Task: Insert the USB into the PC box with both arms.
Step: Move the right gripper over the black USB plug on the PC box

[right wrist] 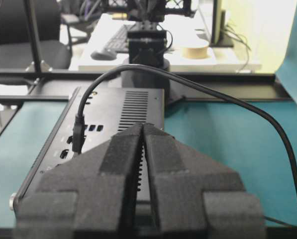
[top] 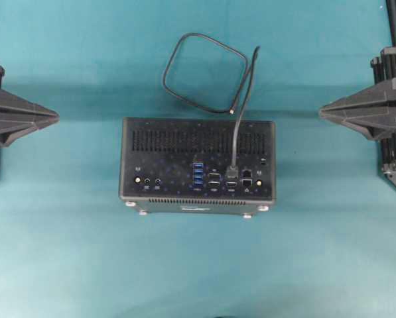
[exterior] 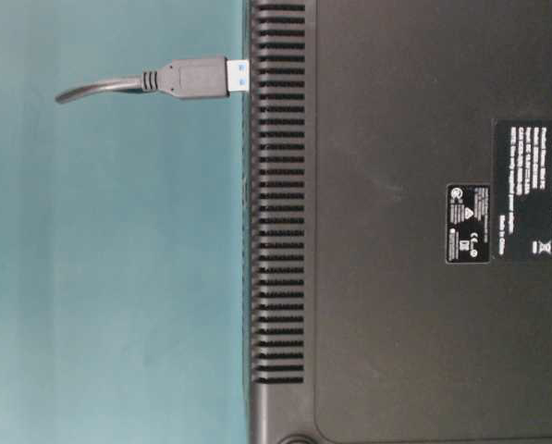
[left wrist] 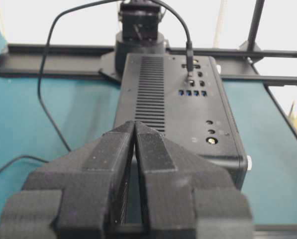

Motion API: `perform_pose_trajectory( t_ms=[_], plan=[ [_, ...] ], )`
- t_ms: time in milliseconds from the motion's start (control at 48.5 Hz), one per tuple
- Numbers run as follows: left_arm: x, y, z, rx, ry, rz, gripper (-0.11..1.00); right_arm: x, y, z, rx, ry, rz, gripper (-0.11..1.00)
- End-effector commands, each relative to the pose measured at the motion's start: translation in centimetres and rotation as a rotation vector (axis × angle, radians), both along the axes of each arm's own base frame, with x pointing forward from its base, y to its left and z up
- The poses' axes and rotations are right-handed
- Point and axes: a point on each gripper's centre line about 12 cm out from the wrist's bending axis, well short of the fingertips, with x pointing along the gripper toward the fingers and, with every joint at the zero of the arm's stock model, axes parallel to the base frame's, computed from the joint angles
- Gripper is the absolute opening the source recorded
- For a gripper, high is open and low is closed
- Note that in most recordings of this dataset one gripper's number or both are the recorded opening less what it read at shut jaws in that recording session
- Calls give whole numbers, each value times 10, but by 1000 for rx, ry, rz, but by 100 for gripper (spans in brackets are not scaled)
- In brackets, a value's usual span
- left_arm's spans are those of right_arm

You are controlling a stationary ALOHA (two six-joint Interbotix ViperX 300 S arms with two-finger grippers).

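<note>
Grippers are moving at either edge of the teal table (top: 65, 265), and the cable is already plugged in. Farthest left in the overhead view, the left gripper (top: 54, 116) points inward, well apart from everything; its own wrist camera shows the two wedge-shaped jaws pressed together at the tips, holding nothing. Moving toward the middle, the PC box (top: 198, 139) lies with its port face upward: a vent grille along the far side, small round sockets at the left, then a stack of blue ports (top: 198, 177), then further sockets. Just right of those blue ports the USB (top: 232, 171) has its black plug seated in a socket on the box. From the plug the thin black cable rises, runs past the far edge of the box and curls into a loop on the table, its small silvery tip lying near that edge. In the table-level view the plug meets the box's face with a sliver of blue showing at the joint. Farthest right, the right gripper (top: 322, 111) mirrors the other, jaws closed together at the tips, nothing between them, clear of box and cable
</note>
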Motion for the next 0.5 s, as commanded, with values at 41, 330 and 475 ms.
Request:
perform_pose_trajectory(
  t_ms=[41,330,475],
  plan=[
    [5,-10,27,-12,-40,-50,8,2,-1,20,52,-49,-6,13],
    [15,-11,45,-25,53,-53,0,11,3,43,170,-52,20,2],
    [24,-12,46,-23,100,-52,0,23,7,41,182,108,33,2]
  ],
)
